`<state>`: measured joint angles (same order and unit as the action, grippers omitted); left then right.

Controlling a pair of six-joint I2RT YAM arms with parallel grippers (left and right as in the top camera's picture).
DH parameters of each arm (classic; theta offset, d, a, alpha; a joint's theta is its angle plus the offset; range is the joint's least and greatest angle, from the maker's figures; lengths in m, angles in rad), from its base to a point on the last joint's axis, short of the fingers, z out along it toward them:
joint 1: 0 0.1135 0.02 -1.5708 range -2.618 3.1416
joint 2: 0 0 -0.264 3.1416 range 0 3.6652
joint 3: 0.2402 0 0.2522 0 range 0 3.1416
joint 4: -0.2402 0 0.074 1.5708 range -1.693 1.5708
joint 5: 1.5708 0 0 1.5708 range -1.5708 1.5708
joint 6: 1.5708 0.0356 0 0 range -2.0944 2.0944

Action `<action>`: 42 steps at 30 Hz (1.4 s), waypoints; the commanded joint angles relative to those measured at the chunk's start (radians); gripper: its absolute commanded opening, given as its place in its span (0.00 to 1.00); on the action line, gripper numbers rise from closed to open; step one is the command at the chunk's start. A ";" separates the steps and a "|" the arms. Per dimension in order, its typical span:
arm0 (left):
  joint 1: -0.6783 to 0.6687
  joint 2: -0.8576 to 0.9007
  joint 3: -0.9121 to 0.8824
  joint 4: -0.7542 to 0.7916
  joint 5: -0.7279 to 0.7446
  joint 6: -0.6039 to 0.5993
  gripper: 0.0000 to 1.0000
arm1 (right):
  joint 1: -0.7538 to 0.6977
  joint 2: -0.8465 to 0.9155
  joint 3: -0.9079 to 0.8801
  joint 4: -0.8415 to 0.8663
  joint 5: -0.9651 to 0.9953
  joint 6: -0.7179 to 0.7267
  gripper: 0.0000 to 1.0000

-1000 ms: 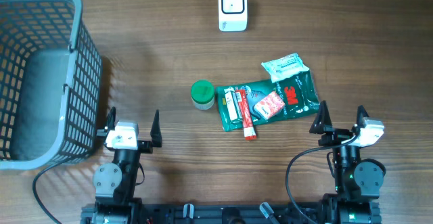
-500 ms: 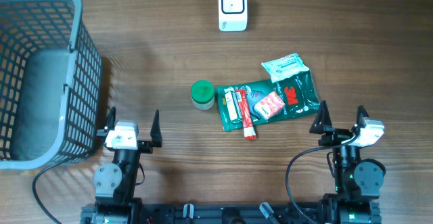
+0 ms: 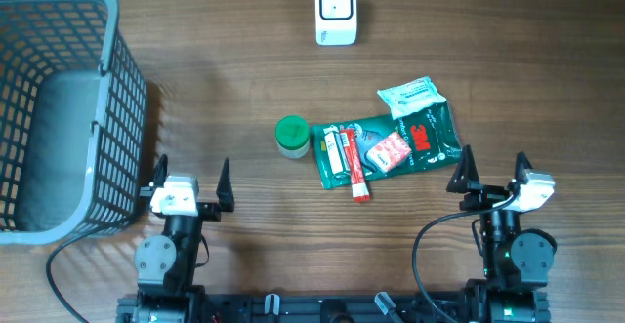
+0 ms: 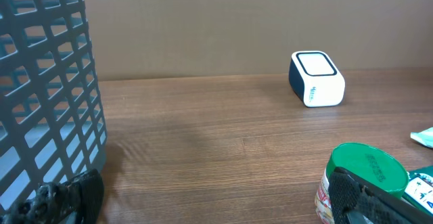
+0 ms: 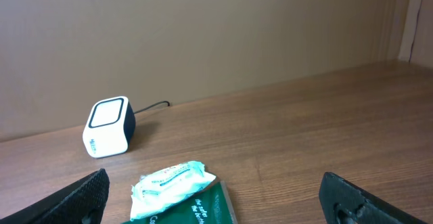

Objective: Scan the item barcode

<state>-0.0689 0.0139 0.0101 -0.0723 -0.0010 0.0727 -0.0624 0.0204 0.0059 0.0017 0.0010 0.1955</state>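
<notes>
basket at far left
green-lidded jar and green packet lie outside it; left gripper, right gripper both splayed wide, unladen

The left arm and right arm are black with white wrist caps and pointed black fingers; black cables loop beside the base rail.

Basket far left; scanner rear centre; jar just left of pouch.
</notes>
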 commanded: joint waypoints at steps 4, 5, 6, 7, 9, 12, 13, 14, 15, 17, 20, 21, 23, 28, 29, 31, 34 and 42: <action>0.004 -0.009 -0.005 -0.003 0.016 -0.009 1.00 | -0.002 -0.006 0.000 0.006 0.021 -0.013 1.00; 0.004 -0.009 -0.005 -0.003 0.016 -0.009 1.00 | -0.002 -0.006 0.000 0.008 0.031 -0.013 1.00; 0.003 -0.009 -0.005 -0.003 0.016 -0.009 1.00 | -0.002 -0.006 0.000 0.008 0.029 -0.012 1.00; 0.004 -0.009 -0.005 -0.003 0.016 -0.009 1.00 | -0.002 -0.006 0.000 0.007 0.026 -0.012 1.00; 0.003 -0.009 -0.005 -0.003 0.016 -0.009 1.00 | -0.002 -0.006 0.000 0.007 0.026 -0.012 1.00; 0.003 -0.009 -0.005 -0.003 0.016 -0.009 1.00 | -0.002 -0.006 0.000 0.005 0.002 -0.005 1.00; 0.004 -0.009 -0.005 -0.003 0.016 -0.009 1.00 | -0.001 -0.006 0.000 0.000 -0.050 0.021 1.00; 0.004 -0.009 -0.005 -0.003 0.016 -0.009 1.00 | -0.002 -0.006 0.000 0.004 -0.113 0.087 1.00; 0.004 -0.009 -0.005 -0.003 0.016 -0.009 1.00 | -0.002 -0.006 0.000 0.011 -0.169 0.168 1.00; 0.003 -0.009 -0.005 -0.003 0.016 -0.009 1.00 | -0.002 -0.006 0.000 0.013 -0.232 0.272 1.00; 0.003 -0.009 -0.005 -0.003 0.016 -0.009 1.00 | -0.002 -0.006 0.000 0.056 -0.447 0.492 1.00; 0.004 -0.009 -0.005 -0.003 0.016 -0.009 1.00 | -0.002 -0.006 0.000 0.081 -0.529 0.488 1.00; 0.003 -0.009 -0.005 -0.003 0.016 -0.009 1.00 | -0.001 -0.006 0.005 0.151 -0.671 0.478 1.00; 0.003 -0.009 -0.005 -0.003 0.016 -0.009 1.00 | -0.001 0.021 0.227 -0.147 -0.584 0.447 1.00; 0.003 -0.009 -0.005 -0.003 0.016 -0.009 1.00 | -0.001 0.044 0.289 -0.227 -0.541 0.408 1.00; 0.004 -0.009 -0.005 -0.003 0.016 -0.009 1.00 | -0.001 0.123 0.425 -0.378 -0.457 0.344 0.99; 0.004 -0.009 -0.005 -0.003 0.016 -0.009 1.00 | -0.001 0.281 0.592 -0.521 -0.398 0.299 0.99; 0.004 -0.009 -0.005 -0.003 0.016 -0.009 1.00 | 0.004 0.781 1.013 -0.871 -0.298 0.301 0.99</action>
<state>-0.0689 0.0139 0.0101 -0.0711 -0.0010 0.0696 -0.0624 0.6491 0.8696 -0.7708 -0.3706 0.5179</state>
